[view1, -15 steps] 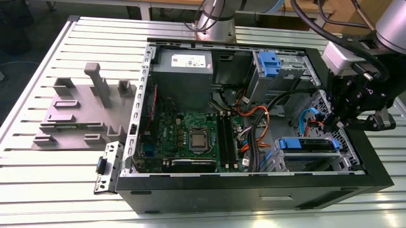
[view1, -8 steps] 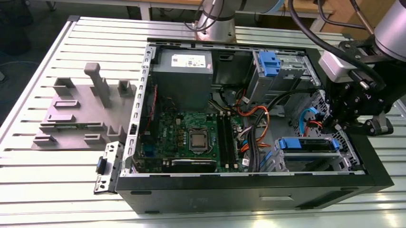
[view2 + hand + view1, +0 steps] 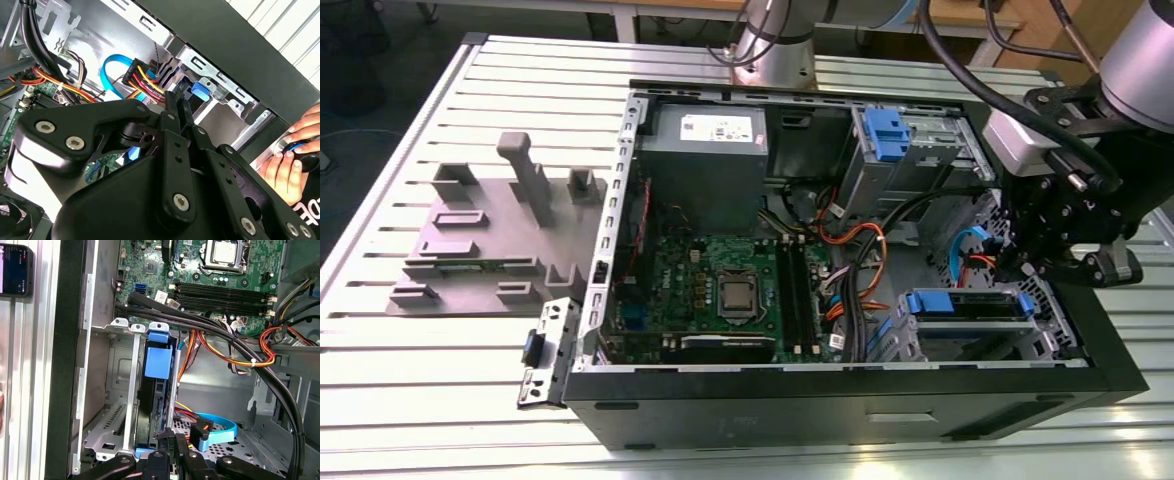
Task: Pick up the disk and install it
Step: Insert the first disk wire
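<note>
The disk (image 3: 156,390) sits edge-on in the drive cage (image 3: 120,390) at the computer case's (image 3: 854,400) front corner, on the desk (image 3: 427,380). The tool (image 3: 172,440), its fingers drawn narrow together, grips the cable connector at the disk's rear edge.

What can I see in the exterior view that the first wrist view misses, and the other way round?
Exterior view's extras: the grey fixture plate on the slatted table beside the computer case, and the arm's base behind it. First wrist view's extra: a dark phone-like device lying outside the case wall. Shared: the green motherboard, the orange and yellow cables, and the disk in its blue carrier, sitting in the drive cage.
</note>
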### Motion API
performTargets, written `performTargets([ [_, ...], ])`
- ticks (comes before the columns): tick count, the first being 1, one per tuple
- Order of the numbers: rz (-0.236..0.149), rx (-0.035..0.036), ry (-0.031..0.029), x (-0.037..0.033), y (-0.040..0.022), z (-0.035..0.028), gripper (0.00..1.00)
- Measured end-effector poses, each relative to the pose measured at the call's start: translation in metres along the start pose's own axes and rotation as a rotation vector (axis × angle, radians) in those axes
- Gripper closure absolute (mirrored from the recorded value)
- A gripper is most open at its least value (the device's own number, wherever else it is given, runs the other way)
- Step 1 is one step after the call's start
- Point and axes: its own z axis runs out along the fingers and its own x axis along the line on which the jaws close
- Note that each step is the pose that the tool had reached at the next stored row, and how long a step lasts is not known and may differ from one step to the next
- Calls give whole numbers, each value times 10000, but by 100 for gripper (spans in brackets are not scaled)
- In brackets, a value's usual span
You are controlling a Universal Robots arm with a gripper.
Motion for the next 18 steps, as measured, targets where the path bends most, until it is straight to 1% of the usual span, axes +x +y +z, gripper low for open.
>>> performTargets([
  [11, 0, 1, 1, 0, 2, 0, 83],
  [13, 1, 3, 1, 9, 5, 5, 83],
  [15, 18, 17, 1, 13, 17, 14, 83],
  [18, 145, 44, 17, 13, 32, 24, 83],
])
